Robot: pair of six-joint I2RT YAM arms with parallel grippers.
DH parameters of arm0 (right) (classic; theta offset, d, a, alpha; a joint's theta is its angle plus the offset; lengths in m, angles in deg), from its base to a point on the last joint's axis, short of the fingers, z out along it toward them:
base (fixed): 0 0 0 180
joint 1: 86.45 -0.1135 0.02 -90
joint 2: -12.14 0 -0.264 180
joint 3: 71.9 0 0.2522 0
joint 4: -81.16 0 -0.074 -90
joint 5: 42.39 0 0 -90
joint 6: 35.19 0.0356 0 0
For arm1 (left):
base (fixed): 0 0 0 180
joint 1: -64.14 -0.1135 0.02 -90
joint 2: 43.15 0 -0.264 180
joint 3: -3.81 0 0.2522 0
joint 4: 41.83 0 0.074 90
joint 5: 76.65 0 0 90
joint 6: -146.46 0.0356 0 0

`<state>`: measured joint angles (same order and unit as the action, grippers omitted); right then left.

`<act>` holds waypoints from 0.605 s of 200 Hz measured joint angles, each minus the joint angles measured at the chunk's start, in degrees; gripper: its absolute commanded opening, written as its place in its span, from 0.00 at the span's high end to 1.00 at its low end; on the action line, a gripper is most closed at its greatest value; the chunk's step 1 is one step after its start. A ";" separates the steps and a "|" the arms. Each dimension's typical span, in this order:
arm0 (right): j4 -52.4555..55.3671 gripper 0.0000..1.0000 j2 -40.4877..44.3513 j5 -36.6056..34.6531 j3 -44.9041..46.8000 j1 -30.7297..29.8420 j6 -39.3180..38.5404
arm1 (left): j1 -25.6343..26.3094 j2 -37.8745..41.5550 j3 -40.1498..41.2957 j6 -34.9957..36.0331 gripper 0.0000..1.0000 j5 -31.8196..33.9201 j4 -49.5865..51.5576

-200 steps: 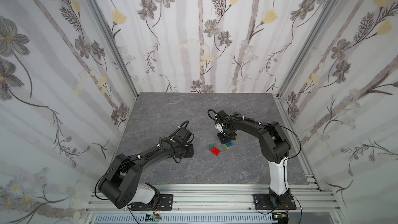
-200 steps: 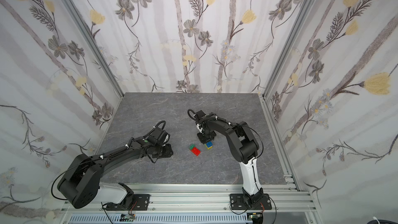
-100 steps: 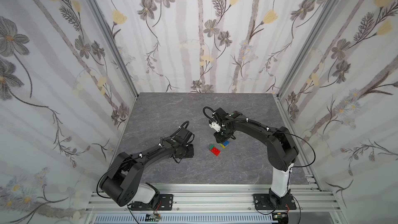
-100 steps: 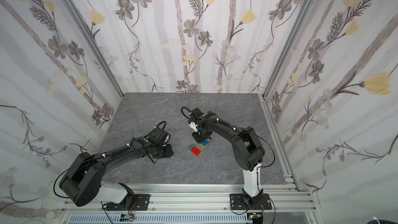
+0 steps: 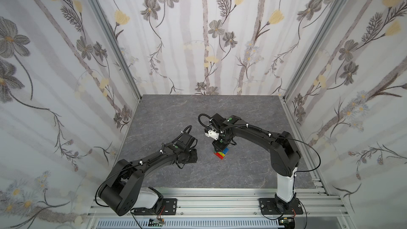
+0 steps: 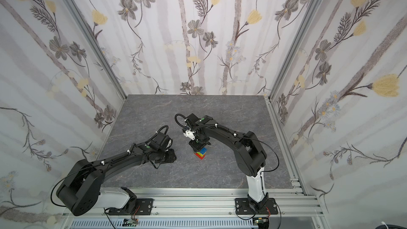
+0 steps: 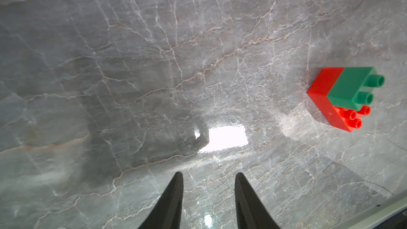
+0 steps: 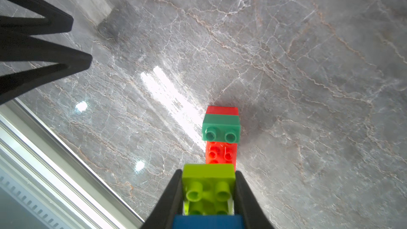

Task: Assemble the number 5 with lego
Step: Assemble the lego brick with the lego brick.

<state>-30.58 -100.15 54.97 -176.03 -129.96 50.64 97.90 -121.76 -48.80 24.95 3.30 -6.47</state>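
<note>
Two bricks, red (image 8: 221,154) under dark green (image 8: 221,128), sit on the bench (image 8: 308,62) while the right tool (image 8: 208,191) pinches the lime-green brick (image 8: 208,186) above them. It should square studs before pressing straight down. The left tool (image 7: 208,194) hangs slightly spread, empty.

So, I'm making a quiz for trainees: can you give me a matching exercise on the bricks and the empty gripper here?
Things:
1. lime-green brick
2. dark green brick
3. red brick
4. left gripper

States:
A. lying on the table
B. open, holding nothing
C. between the right gripper's fingers
D. stacked on the red brick

Pairs: 1-C, 2-D, 3-A, 4-B
</note>
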 measured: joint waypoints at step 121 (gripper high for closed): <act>0.55 0.77 -4.28 -4.37 -1.86 -0.50 0.02 | 0.00 4.22 3.37 -0.59 0.61 1.18 -0.59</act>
<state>-30.03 -104.43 50.60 -177.89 -130.46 50.67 97.90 -117.54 -45.44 24.36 4.48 -7.06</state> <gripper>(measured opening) 0.333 0.393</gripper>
